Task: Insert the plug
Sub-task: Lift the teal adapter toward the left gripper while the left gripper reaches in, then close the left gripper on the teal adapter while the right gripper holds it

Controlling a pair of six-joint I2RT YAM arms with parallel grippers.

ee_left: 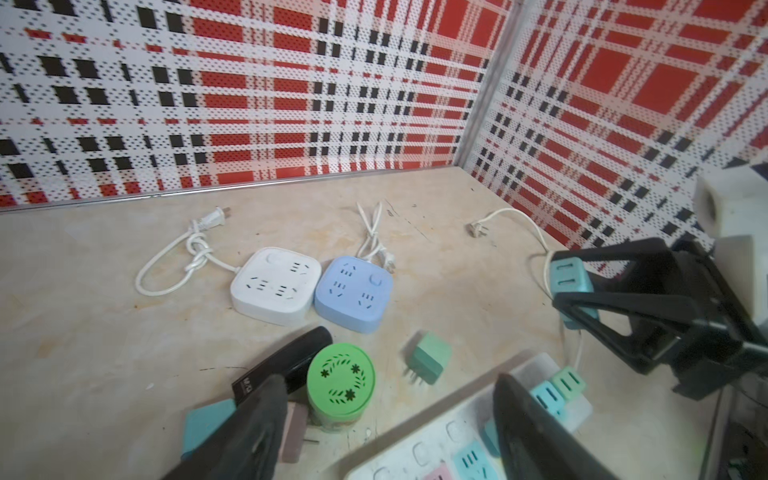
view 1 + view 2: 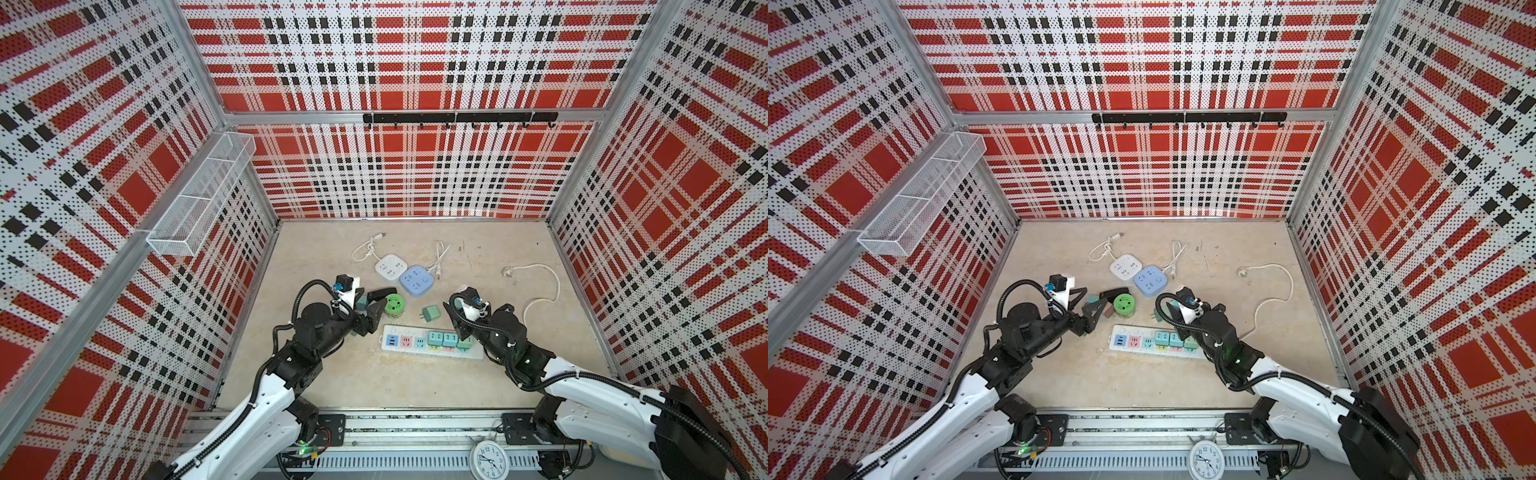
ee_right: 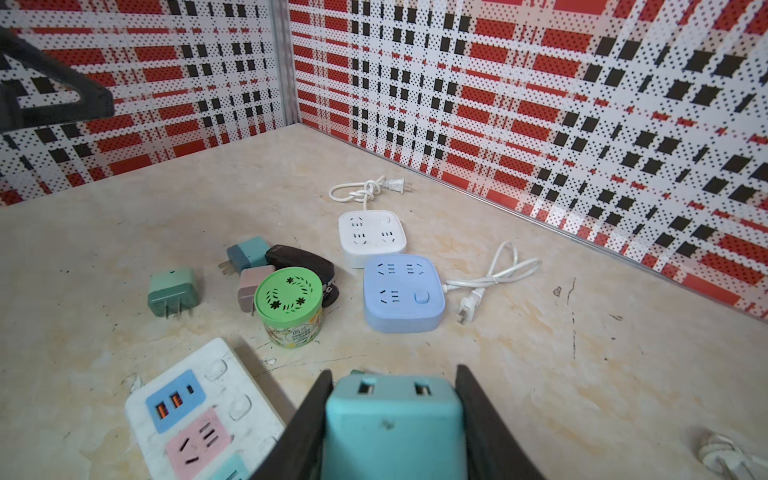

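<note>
walls (image 2: 415, 62): red-black-white plaid (perforated) | floor (image 2: 415, 386): beige, scuffed | hook rail (image 2: 459, 118): black, back wall | wire basket (image 2: 199, 195): white, left wall

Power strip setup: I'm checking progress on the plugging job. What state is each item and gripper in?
Right gripper: jaws shut on teal plug, held off the strip.
Left gripper: jaws open, empty.
Power strip: flat, three plugs in, left-end sockets free.
Green plug: loose, on its side.
Green can: upright, lidded.
White socket cube: empty, cord unplugged.
Blue socket cube: empty, cord unplugged.

Teal plug (image 3: 390, 424), red-black plaid walls (image 2: 399, 62)
</note>
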